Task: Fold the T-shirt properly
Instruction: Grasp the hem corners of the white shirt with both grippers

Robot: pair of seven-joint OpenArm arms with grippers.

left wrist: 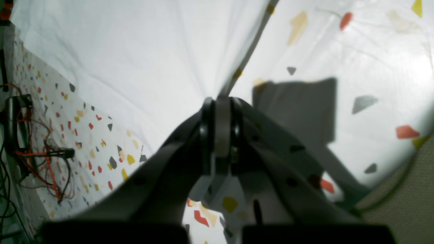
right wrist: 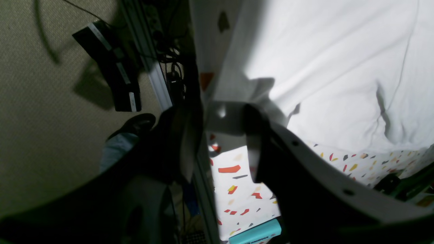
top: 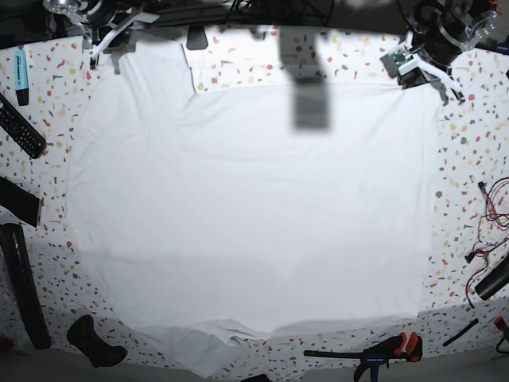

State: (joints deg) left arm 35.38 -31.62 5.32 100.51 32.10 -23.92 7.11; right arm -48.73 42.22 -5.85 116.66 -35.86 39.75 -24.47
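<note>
Tabletop (top: 465, 151) with red, yellow and grey speckles is filling the base view, and the T-shirt (top: 246, 215) is lying spread flat over most of it, white and wrinkled. One short sleeve is reaching up toward the far corner on that view's left, and another piece of the cloth is lying bunched at the near edge.

At the far corner on that view's right, the left gripper (left wrist: 219, 101) is pinching the shirt's edge, with its jaws pressed together on the cloth; the fabric is rising in a taut ridge from the tips.

The right gripper (right wrist: 217, 115) is hanging at the other far corner, just at the sleeve's edge, with its jaws standing apart. I cannot tell if any cloth is between them.

Smaller things are lying around the shirt: a black remote (top: 21, 127), a turquoise marker (top: 20, 76), a black and red clamp (top: 382, 350) and some red and black wires (top: 489, 219).
</note>
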